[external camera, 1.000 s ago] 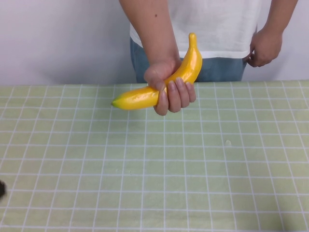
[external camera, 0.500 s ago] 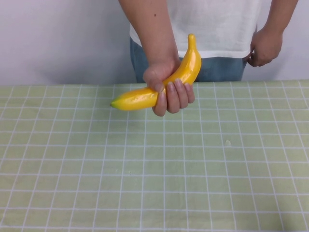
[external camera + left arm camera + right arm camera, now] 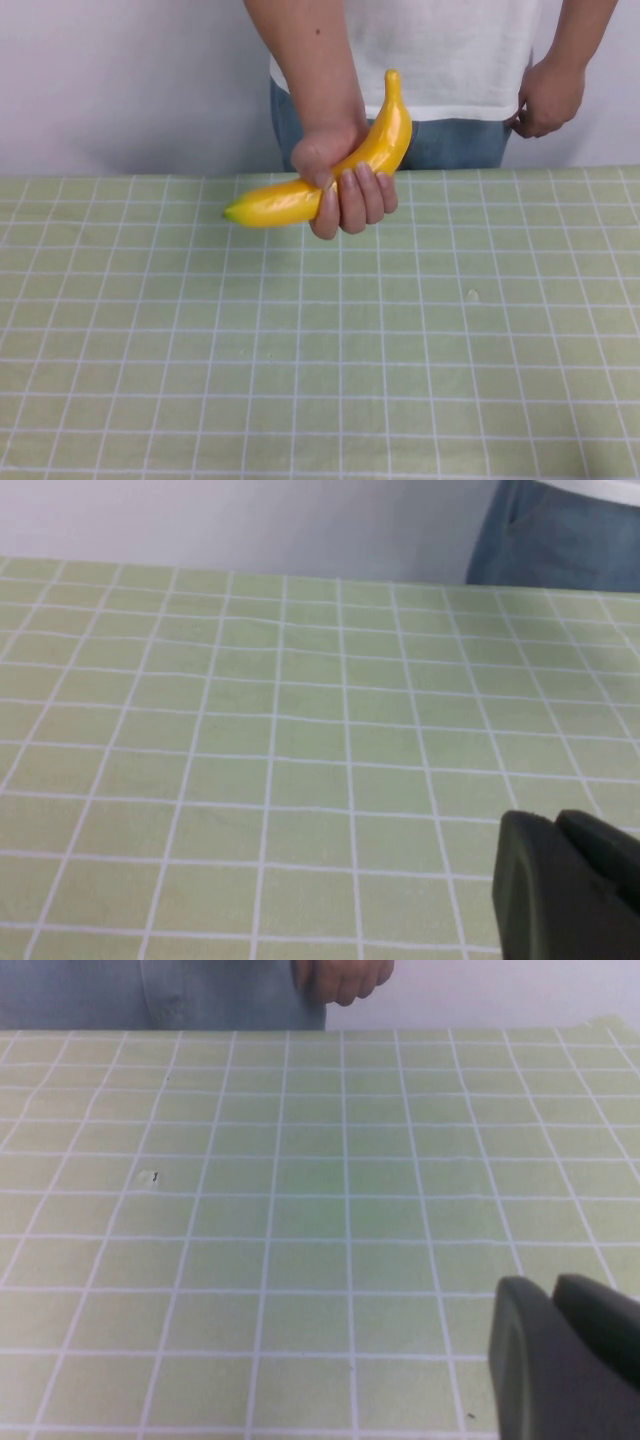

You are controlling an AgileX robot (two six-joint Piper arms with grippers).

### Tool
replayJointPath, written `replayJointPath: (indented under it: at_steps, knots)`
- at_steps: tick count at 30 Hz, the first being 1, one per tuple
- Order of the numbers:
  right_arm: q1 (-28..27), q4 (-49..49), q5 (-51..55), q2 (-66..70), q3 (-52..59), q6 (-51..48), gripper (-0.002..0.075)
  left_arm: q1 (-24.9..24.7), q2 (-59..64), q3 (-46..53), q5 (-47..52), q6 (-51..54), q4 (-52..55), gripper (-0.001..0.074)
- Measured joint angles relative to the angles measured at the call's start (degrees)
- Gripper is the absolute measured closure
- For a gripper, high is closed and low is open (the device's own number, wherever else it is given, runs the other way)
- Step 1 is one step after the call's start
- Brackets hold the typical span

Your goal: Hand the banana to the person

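The banana (image 3: pixel 280 202) is yellow with a greenish tip and is held in the person's (image 3: pixel 450 50) hand (image 3: pixel 345 175) above the table's far edge. Neither gripper shows in the high view. In the left wrist view my left gripper (image 3: pixel 555 822) is shut and empty, low over the table, with the person's jeans (image 3: pixel 560 535) far beyond it. In the right wrist view my right gripper (image 3: pixel 550 1285) is shut and empty over the table, and the person's jeans (image 3: pixel 200 990) and other hand (image 3: pixel 340 978) show at the far edge.
A pale green tablecloth with a white grid (image 3: pixel 320 340) covers the table. A small pale speck (image 3: pixel 472 295) lies on it at the right. A white wall stands behind the person.
The person's hand has drawn the banana slightly left. A dark bit of my left arm at the high view's left edge has gone out of view.
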Motion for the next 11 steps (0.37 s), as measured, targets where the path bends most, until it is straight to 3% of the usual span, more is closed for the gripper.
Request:
replayJointPath:
  at_steps: [11]
  knots:
    - [0.0,0.0,0.0,0.0,0.0,0.0,0.0733,1.0,0.0,0.0,0.4,-3.1,1.0,0.0738]
